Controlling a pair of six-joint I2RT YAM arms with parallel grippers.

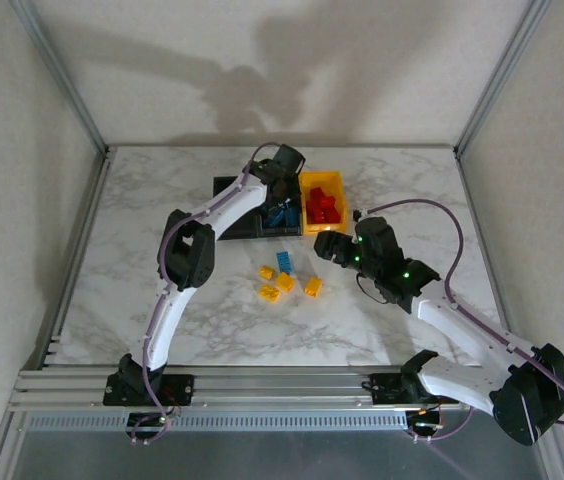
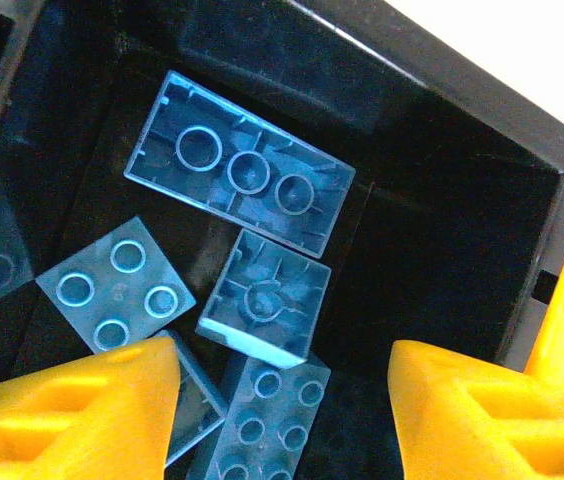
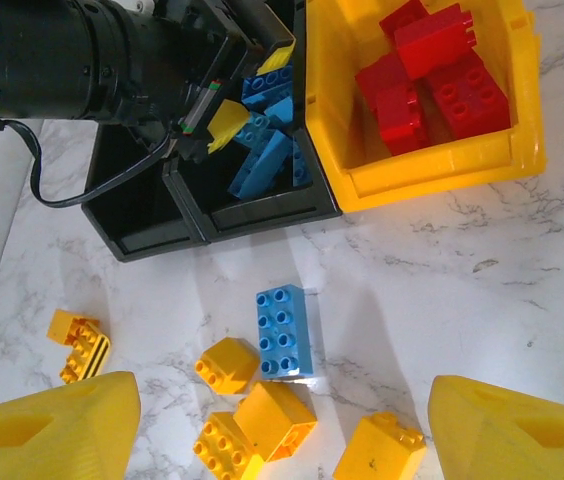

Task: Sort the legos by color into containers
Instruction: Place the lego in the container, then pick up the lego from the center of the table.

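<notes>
Up at the back of the counter (image 1: 142, 230), left gripper (image 2: 282, 380) spread wide and empty above the black bin (image 2: 442, 130), blue legos (image 2: 242, 175) piled on its floor, some studs up, some flipped. Touching its side, yellow bin (image 3: 422, 175) loaded with red legos (image 3: 432, 80); on the other side, a second black bin (image 3: 137, 235). Nearer, right gripper (image 3: 282, 420) also parted, nothing held, hanging over loose pieces: one blue brick (image 3: 284, 330) and several yellow bricks (image 3: 227, 362) scattered on the marble.
</notes>
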